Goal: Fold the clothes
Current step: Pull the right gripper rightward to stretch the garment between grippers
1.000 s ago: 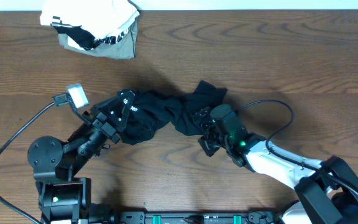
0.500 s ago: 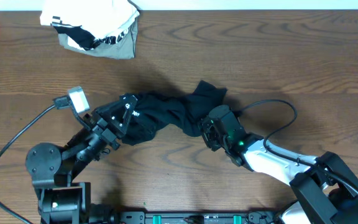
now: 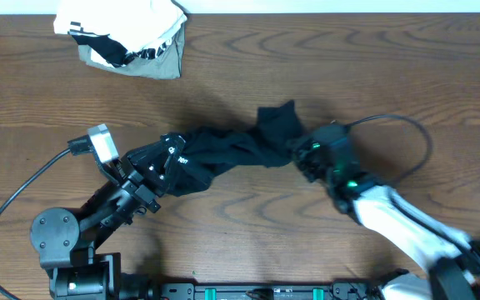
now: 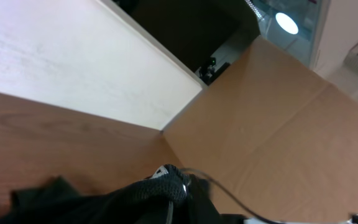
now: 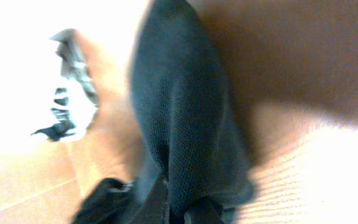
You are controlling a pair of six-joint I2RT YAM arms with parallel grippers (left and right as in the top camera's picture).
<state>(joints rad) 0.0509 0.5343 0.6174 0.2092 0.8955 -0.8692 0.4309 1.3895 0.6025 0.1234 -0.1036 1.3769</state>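
The clothes (image 3: pixel 232 150), a black garment, lie pulled into a long rumpled band across the middle of the table. My left gripper (image 3: pixel 172 157) is shut on its left end, where a small white mark shows. My right gripper (image 3: pixel 301 156) is shut on the right end, just below a raised flap of fabric. In the left wrist view the black fabric (image 4: pixel 135 196) bunches over the jaws and hides them. Seen from the right wrist, the clothes (image 5: pixel 179 112) rise from between the closed fingers (image 5: pixel 155 204).
A white-and-grey bundle (image 3: pixel 127 37) with striped trim lies at the far left corner, also in the right wrist view as the bundle (image 5: pixel 70 109). A black cable (image 3: pixel 390 125) loops above the right arm. Wooden table (image 3: pixel 348 67) on all sides.
My right gripper has shut on the garment's right end and moved right and away, drawing the fabric out longer. The left arm has shifted slightly towards the near left, still holding.
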